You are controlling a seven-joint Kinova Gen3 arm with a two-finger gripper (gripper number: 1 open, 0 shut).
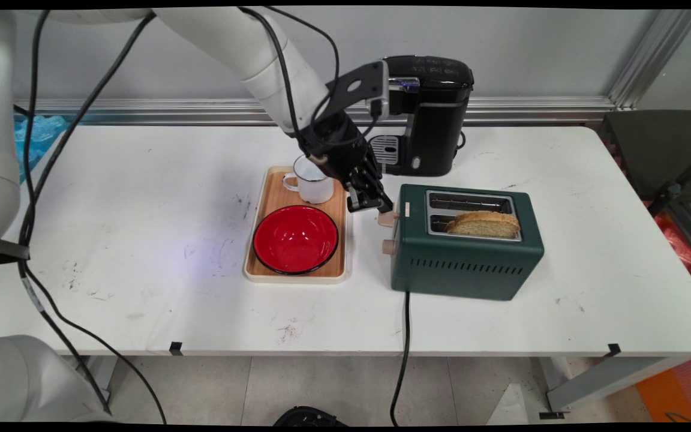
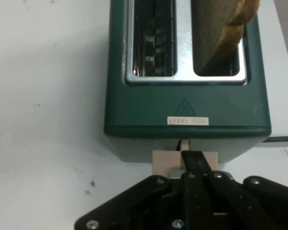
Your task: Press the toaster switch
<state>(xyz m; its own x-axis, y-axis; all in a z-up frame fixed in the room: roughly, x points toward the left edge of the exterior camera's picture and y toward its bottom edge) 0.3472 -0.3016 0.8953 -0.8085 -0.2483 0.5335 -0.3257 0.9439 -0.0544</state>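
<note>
A dark green two-slot toaster (image 1: 465, 264) stands right of centre on the table, with a slice of bread (image 1: 483, 224) sticking up from its nearer slot. My gripper (image 1: 381, 207) is shut, and its closed fingertips rest on top of the beige lever (image 1: 386, 219) at the toaster's left end. The lever sits high on that end, with a beige knob (image 1: 388, 246) below it. In the hand view the toaster (image 2: 182, 105) fills the upper half. There the gripper (image 2: 194, 160) presses on the lever (image 2: 163, 160), and the bread (image 2: 230, 33) shows in the right slot while the left slot is empty.
Just left of the gripper lies a wooden tray (image 1: 270, 192) holding a red bowl (image 1: 295, 239) and a white mug (image 1: 312, 180). A black coffee machine (image 1: 435, 120) stands behind the toaster. The toaster's black cord (image 1: 404, 336) hangs over the table's front edge.
</note>
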